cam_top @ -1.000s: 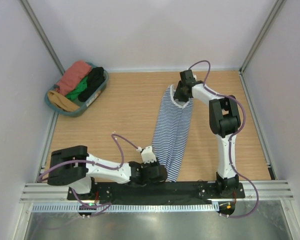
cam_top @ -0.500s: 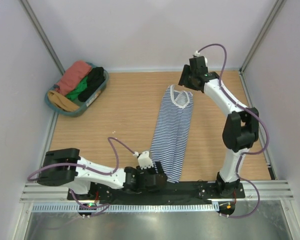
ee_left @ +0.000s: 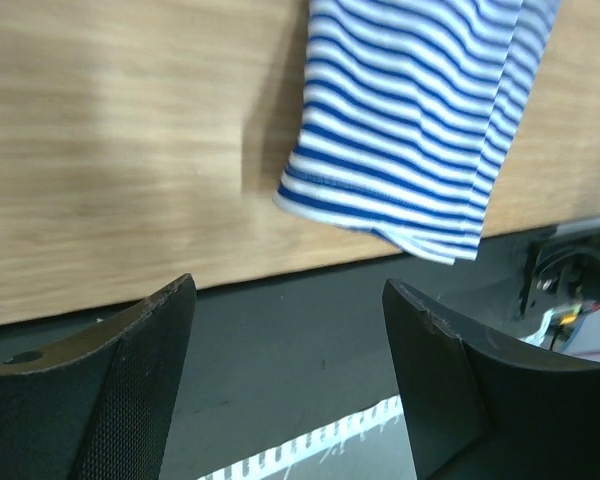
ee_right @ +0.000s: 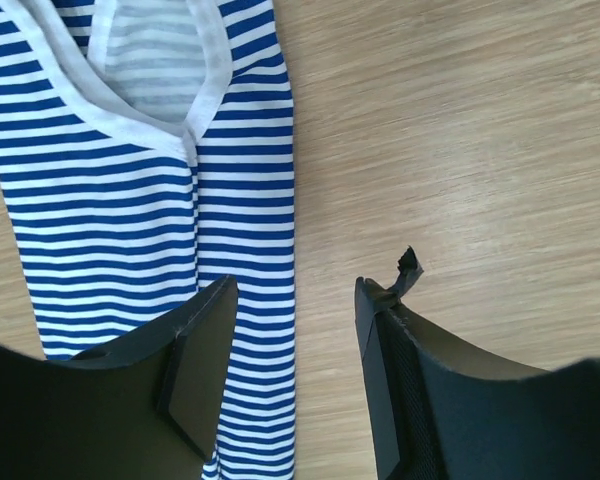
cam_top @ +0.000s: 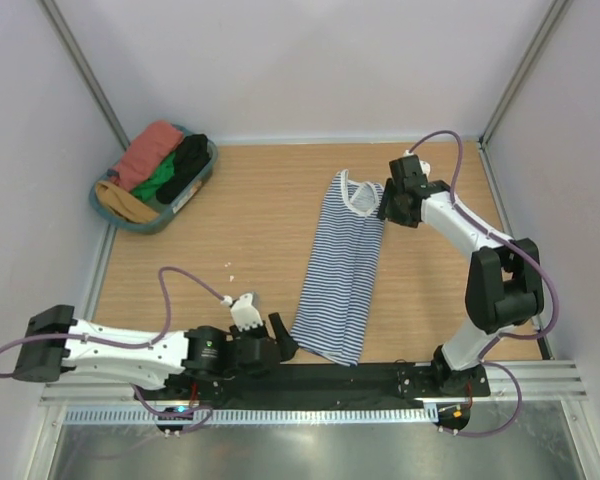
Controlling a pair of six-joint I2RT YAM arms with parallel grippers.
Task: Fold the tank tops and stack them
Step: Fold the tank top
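**Desk:** What are your grippers doing?

**Operator:** On my left wrist feed, the left gripper [ee_left: 290, 290] is spread wide with nothing between its fingers. It sits low over the dark rail at the near edge of the table [cam_top: 240, 230], just beside the hem. The right gripper [ee_right: 295, 295] is parted too, and it grips nothing. It hovers above the right edge of the cloth, just below the neckline.

**Desk:** And the garment?

**Operator:** I see the striped tank top [cam_top: 342, 265], navy and white with white trim. It is folded lengthwise into a narrow strip and lies flat on the wood right of centre. The neck opening is at the far end and the hem is at the near end. The strip slants a little, so the hem sits further left than the neck. One hem corner reaches the dark rail.

**Desk:** How are the arms set?

**Operator:** My left arm lies stretched out low along the near edge, with its wrist pointing right toward the hem. My right arm rises from its base, bends at the elbow on the right side, and angles its forearm left toward the neckline. A basket [cam_top: 195, 190] of bundled clothes [cam_top: 165, 165] sits in the far left corner, well apart from both arms.
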